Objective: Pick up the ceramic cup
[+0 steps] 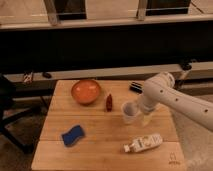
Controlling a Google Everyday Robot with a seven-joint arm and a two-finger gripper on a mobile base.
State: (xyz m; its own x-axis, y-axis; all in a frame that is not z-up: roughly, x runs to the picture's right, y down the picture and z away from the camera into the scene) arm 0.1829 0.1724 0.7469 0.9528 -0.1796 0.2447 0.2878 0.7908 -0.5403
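The ceramic cup [129,112] is small, pale and handleless. It stands upright on the wooden table [100,145], right of centre. My white arm reaches in from the right, and its gripper [140,111] is well above the table, just to the right of the cup. The arm's end covers part of the cup's right edge.
An orange bowl [86,91] sits at the back left of the cup. A small red bottle [109,102] stands between them. A blue sponge [73,135] lies front left, a white bottle [143,143] lies on its side front right, and a dark object [136,87] sits at the back edge.
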